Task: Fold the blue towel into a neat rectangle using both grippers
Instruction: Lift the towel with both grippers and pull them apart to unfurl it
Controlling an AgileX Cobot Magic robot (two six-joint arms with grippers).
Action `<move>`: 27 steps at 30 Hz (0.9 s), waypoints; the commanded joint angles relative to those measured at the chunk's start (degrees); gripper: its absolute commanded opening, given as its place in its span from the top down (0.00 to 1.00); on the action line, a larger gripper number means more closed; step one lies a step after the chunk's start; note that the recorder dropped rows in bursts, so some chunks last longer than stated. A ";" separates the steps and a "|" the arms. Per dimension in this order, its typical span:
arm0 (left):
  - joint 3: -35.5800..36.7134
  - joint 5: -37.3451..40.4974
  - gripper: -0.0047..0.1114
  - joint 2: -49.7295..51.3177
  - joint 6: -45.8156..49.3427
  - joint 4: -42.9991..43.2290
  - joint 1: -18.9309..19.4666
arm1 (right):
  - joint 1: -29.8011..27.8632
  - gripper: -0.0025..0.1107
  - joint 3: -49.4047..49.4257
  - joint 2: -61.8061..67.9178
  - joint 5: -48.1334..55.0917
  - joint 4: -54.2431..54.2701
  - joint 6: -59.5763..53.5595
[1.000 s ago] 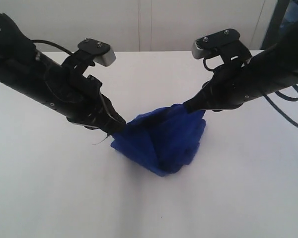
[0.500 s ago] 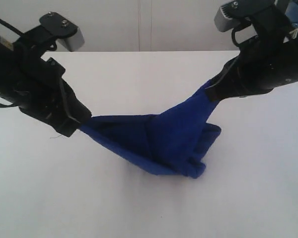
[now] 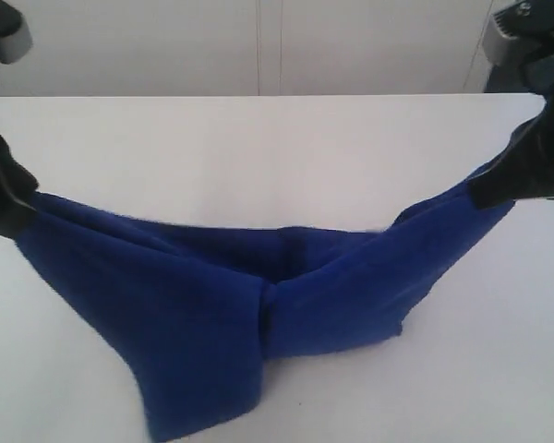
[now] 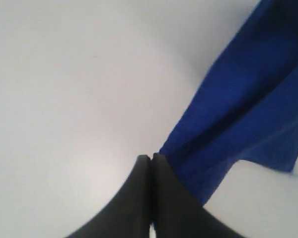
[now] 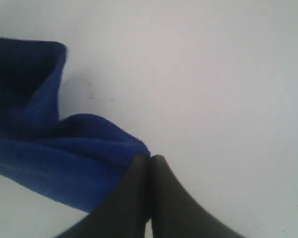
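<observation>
Within the last second the left gripper (image 3: 9, 208) has been carried outward to the far left edge of the exterior view. The blue towel (image 3: 203, 295), which had been bunched in a small heap between the two claws, has been drawn out into a long sagging band. From this claw the cloth runs away and downward toward the middle, where a deep lobe hangs lowest and a doubled-over crease is left.

In the left wrist view the fingers are seen pressed fully together, with a corner of the towel (image 4: 238, 114) pinched at their tips and trailing off to one side.

The right gripper (image 3: 494, 189) has likewise been moved out to the right edge, and it is held at about the same height as its partner. Its fingers (image 5: 139, 173) are closed tight as well, and an edge of the towel (image 5: 49, 158) is clamped at the tips, the fabric falling away beside them over the white table (image 3: 277, 148).

The spreading is judged to be well advanced, yet the cloth is not taut or flat. The slack centre and the overlapped fold suggest that more tension or a lay-down will be needed before any neat fold can be made. Whether the hanging lobe rests on the table cannot be told.
</observation>
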 commanded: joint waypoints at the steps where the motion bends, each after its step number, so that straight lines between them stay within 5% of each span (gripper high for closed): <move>1: -0.26 4.32 0.96 -5.89 -3.64 3.29 -0.30 | -0.41 0.98 0.20 -5.68 1.94 -2.00 2.08; 11: -0.26 13.41 0.96 -21.81 -6.04 0.89 -0.30 | -0.41 0.98 0.20 -22.04 11.64 -3.94 5.51; 20: -0.26 13.76 0.96 -31.73 -5.80 0.53 -0.30 | -0.41 0.98 -1.91 -33.97 15.76 -4.03 6.55; 27: -0.26 10.93 0.96 -20.46 -8.93 8.38 -0.30 | -0.41 0.98 -1.22 -22.18 11.50 -18.97 15.05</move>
